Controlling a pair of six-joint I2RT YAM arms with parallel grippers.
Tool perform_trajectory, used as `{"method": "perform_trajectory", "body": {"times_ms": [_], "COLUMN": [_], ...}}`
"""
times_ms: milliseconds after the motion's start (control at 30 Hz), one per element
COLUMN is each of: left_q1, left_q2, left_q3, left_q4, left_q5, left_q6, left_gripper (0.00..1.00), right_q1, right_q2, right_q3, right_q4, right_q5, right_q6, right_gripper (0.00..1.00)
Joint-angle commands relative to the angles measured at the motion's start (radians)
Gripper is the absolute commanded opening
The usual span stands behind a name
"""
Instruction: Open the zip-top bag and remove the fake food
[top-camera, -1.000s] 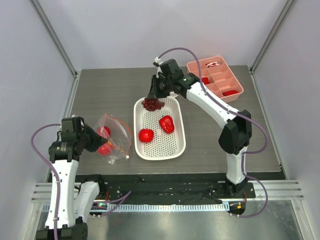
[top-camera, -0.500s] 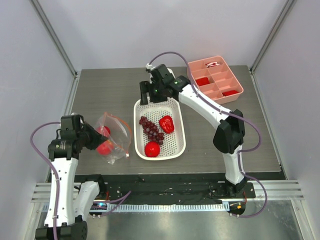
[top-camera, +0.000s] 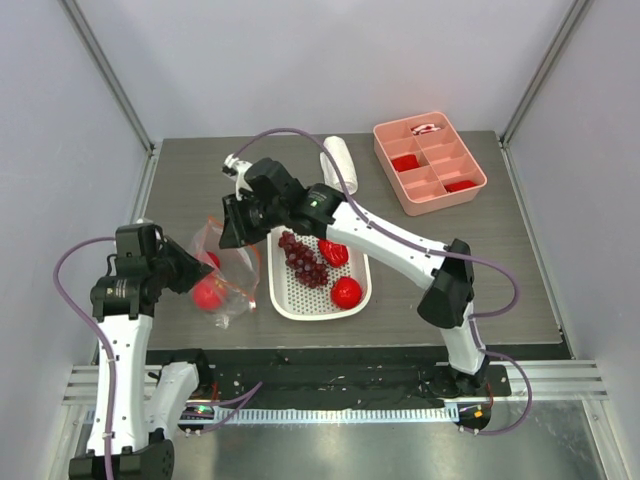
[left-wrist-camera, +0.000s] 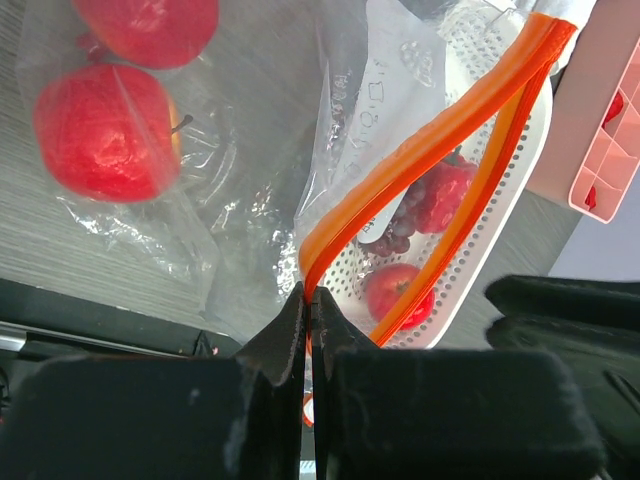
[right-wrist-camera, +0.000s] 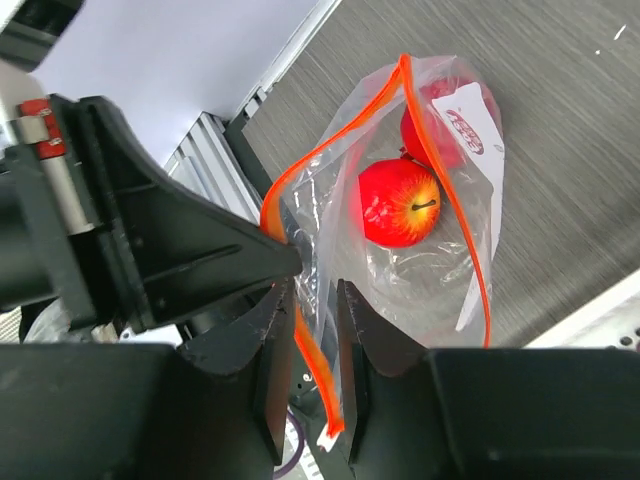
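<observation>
On the worktop's (top-camera: 190, 190) left front lies the zip-top bag (top-camera: 236, 276), mouth open, with two red pieces of fake food (right-wrist-camera: 400, 203) inside. The left gripper (left-wrist-camera: 308, 300) is clamped on the orange zip strip (left-wrist-camera: 440, 130). The right gripper (right-wrist-camera: 305, 310) stands narrowly parted short of that strip. The grape bunch (top-camera: 303, 258) and two red fruits (top-camera: 346, 292) lie in the white basket (top-camera: 365, 262) just beside.

We find the zip-top bag (top-camera: 235, 275) left of the basket (top-camera: 305, 300), which holds the grape bunch (top-camera: 303, 258); the tray (top-camera: 443, 163) lies behind, rightward.
</observation>
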Motion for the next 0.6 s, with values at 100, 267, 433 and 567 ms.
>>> {"method": "perform_trajectory", "body": {"times_ms": [100,267,433,567], "left_q1": [-0.001,-0.002,-0.002,-0.002], "left_q2": [-0.005,0.001,-0.007,-0.027], "left_q3": [0.068,0.125,0.128,0.116], "left_q4": [0.015,0.009,-0.016,-0.040], "left_q5": [0.026,0.043,0.042,0.020], "left_q6": [-0.011,-0.031,-0.022,0.005], "left_gripper": [0.00,0.00,0.00,0.00], "right_q1": [0.016,0.034,0.060,0.089], "right_q2": [0.078,0.132,0.207,0.232], "right_q3": [0.014,0.034,0.075,0.074], "right_q4": [0.063,0.062,0.059,0.056], "right_q5": [0.005,0.045,0.059,0.068], "right_q6": [0.024,-0.004,-0.020,-0.027], "right_gripper": [0.30,0.35,0.38,0.41]}}
